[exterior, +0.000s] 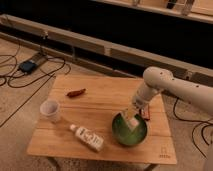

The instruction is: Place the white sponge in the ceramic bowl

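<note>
Wooden table [100, 107]: light slatted top, seen from above; its near edge runs along the bottom of the view, legs mostly hidden beneath.

White labelled bottle [88, 138]: lying on its side at the near-left of the tabletop, cap end pointing far-left.

Ceramic bowl [118, 134]: round, glossy green, darker rim, at the near-right of the table, just right of the bottle.

White sponge [133, 123]: small off-white block over the bowl's far-right portion, directly under the gripper tip. Appears to sit within the bowl's outline; whether it rests on the bowl's floor or hangs just above it cannot be told.

Gripper [133, 113]: over the bowl's far rim, pointing down and near-left toward the sponge. Whether the fingers clasp the sponge or stand apart from it cannot be told.

White cup [50, 110]: upright, at the left edge of the table, well apart from the bowl.

Small dark object [146, 114]: on the table just right of the bowl, partly hidden behind the gripper; identity unclear.

Red chilli-shaped item [76, 93]: lying on the far-left part of the table.

Arm [172, 87]: white, entering from the right edge, elbow raised over the table's far-right corner, forearm sloping down to the gripper; its base is cut off.

Cables and a dark box [28, 65]: on the floor, far left.
</note>
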